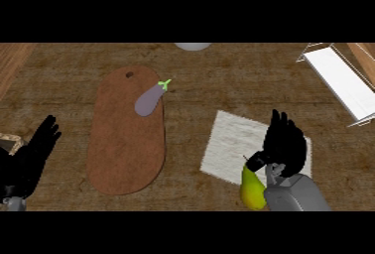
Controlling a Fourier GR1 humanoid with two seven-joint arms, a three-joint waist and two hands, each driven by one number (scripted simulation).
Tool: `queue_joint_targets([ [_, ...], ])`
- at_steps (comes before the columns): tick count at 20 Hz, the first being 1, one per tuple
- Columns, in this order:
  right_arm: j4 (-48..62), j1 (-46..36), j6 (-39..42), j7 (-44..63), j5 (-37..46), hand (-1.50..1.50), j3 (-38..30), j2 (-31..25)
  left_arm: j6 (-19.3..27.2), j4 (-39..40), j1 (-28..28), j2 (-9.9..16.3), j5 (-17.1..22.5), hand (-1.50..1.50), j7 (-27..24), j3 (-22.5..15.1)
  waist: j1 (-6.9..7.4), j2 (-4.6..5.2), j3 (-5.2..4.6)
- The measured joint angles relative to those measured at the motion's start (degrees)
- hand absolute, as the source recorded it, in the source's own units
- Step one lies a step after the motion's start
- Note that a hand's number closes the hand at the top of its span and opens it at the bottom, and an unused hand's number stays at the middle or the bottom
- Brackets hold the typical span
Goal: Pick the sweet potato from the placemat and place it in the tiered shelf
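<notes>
Head view shows the robot's right hand (284, 146) lying over the white square cloth placemat (228, 144) at about four o'clock on the brown wooden counter (219, 79). Its black fingers stretch toward twelve o'clock while the thumb curls in at the lower left of the palm. I see no sweet potato. It may sit hidden under that palm, and I cannot tell whether the fingers hold anything.

What does show at the placemat's lower edge is a yellow-green pear (253, 189), touching the thumb side of the hand, just at seven o'clock from the palm. Its long axis runs roughly twelve to six, narrow stem end up toward the thumb, fat end down.

My judgement: the right hand is far nearer the mat than the left, so the lift falls to it, and the carry would go toward one o'clock, where the white wire tiered shelf (338, 79) stands well apart at the counter's top right.

Elsewhere, a pale purple aubergine (149, 100) with a green stalk lies on the long oval brown wooden board (124, 154), pointing toward one o'clock. The left hand (33, 156) rests open at eight o'clock, fingers straight and holding nothing.
</notes>
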Motion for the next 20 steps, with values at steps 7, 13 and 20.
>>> queue_joint_targets([
  [7,-0.83,-0.23,6.91,-1.29,-0.15,-1.5,-3.54,0.43,-0.71,0.27,-0.31,-0.38,-0.11,0.0,-0.09,0.56,0.05,0.16,0.1],
  [13,-0.47,1.6,10.22,-2.75,1.44,-1.5,-6.43,0.4,-1.03,1.32,-0.89,-1.0,-0.84,0.0,-0.52,1.07,0.07,0.25,0.15],
  [20,1.53,2.34,12.17,-6.16,3.79,-1.5,-9.79,0.07,-2.21,3.7,-1.86,-2.25,-2.23,0.0,-1.98,1.94,0.2,0.34,0.18],
])
